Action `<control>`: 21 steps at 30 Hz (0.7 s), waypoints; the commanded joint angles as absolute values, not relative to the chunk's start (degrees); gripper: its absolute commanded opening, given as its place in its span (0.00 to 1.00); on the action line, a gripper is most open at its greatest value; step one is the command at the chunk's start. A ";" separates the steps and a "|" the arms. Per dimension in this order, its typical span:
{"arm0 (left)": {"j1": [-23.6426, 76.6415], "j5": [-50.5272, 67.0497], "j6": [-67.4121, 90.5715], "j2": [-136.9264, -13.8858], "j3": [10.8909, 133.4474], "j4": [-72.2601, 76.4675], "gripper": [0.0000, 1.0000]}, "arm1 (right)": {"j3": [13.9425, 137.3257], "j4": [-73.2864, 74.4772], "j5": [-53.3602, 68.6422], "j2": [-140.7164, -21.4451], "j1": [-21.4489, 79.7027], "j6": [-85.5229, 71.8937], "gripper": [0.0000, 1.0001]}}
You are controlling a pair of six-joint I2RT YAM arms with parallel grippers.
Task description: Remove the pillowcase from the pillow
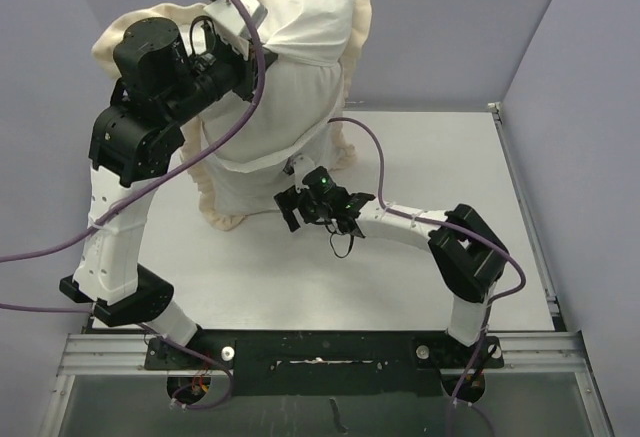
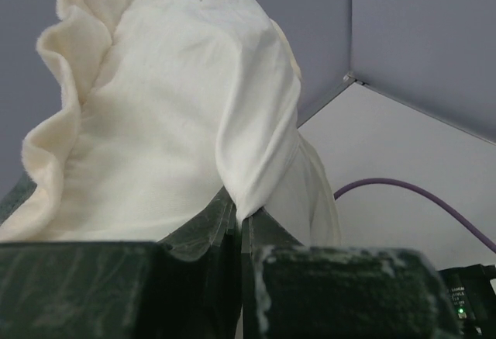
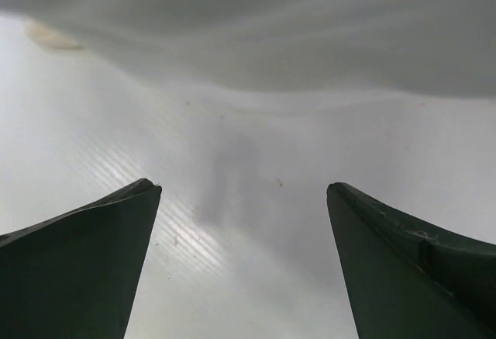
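Left claw (image 2: 239, 219): clamped on a fold of the pillowcase (image 1: 300, 27), which you hold high over the far left of the bench (image 1: 430, 157).
Pillowcase: hangs from that one grip with its white face outward, and its frilled lower edge reaches down to the bench.
Pillow: you cannot see it bare. The lower part of the hanging cover looks full, so it is probably inside.
Right claw (image 1: 292, 207): fingers wide apart with nothing between them, low over the bench and just beside the hanging lower edge.
Risk, slip: the whole load hangs from one pinched fold. If you jerk it, the fabric could pull out of the left claw.
Risk, wrong grab: if you close the right claw on frill alone, you would hold the cover at both ends and trap the pillow.
Risk, cable: the purple cable (image 1: 365, 142) runs close to the fabric and could snag it.
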State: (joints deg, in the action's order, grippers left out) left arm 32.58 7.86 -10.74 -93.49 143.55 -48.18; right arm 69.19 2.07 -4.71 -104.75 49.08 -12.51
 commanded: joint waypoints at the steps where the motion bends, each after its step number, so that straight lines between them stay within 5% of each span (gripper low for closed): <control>1: 33.30 8.34 -9.84 -85.82 137.18 -44.77 0.00 | 65.65 -9.63 -8.36 -97.60 49.82 -7.36 0.95; 7: 33.22 8.65 -6.84 -78.70 122.79 -44.99 0.00 | 48.29 -15.72 -10.33 -75.32 54.88 0.70 0.99; 12: 33.28 8.94 -3.99 -79.45 121.92 -47.10 0.00 | 46.74 -8.44 -15.29 -59.41 60.54 5.60 1.00; 21: 33.31 8.88 -1.91 -83.72 126.83 -49.31 0.00 | 63.85 -9.01 -14.98 -63.66 66.67 25.63 0.99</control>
